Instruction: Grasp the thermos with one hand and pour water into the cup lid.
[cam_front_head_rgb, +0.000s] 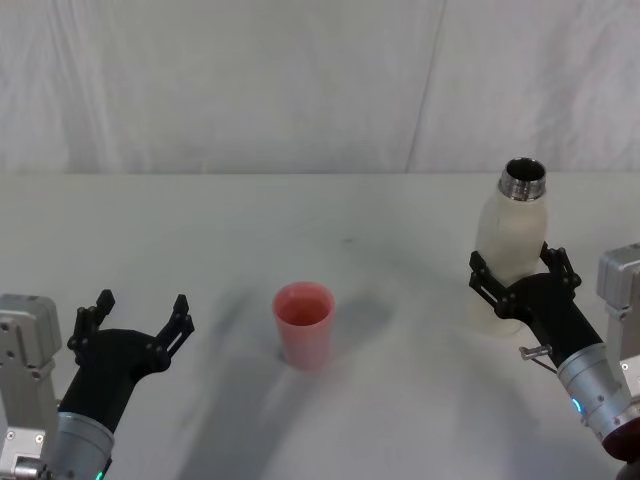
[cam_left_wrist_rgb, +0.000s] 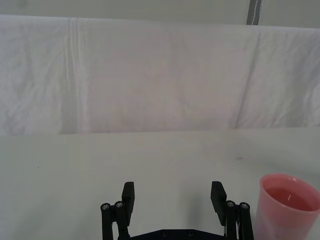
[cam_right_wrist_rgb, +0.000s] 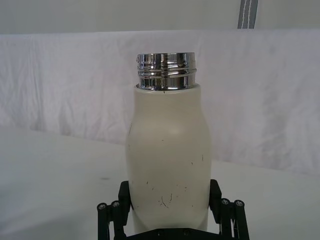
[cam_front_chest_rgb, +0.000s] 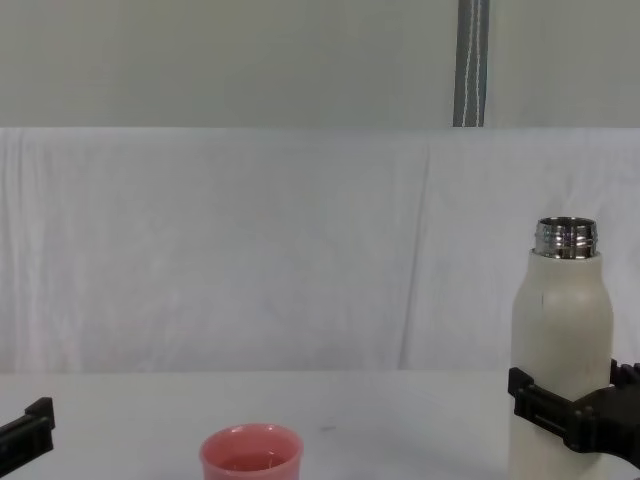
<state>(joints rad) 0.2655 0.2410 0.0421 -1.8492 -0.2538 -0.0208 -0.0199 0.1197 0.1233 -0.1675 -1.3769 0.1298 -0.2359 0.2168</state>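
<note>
Upright thermos (cam_front_head_rgb: 512, 245) sits clasped low on its body between the right gripper (cam_front_head_rgb: 519, 280) fingers, well to the right of the cup lid (cam_front_head_rgb: 304, 322), whose nearer neighbour, the left gripper (cam_front_head_rgb: 131, 323), gapes empty.

- We count one thermos (cam_front_head_rgb: 508, 240)
- We count one cup lid (cam_front_head_rgb: 303, 322)
- We count two grippers: the left gripper (cam_front_head_rgb: 135, 318) and the right gripper (cam_front_head_rgb: 515, 272)
- We count one table (cam_front_head_rgb: 250, 230)

a pale counter (cam_front_head_rgb: 400, 220) spreads across the foreground, with a creased white cloth backdrop (cam_front_chest_rgb: 250, 250) behind and a grey pole (cam_front_chest_rgb: 472, 62) rising above it.
</note>
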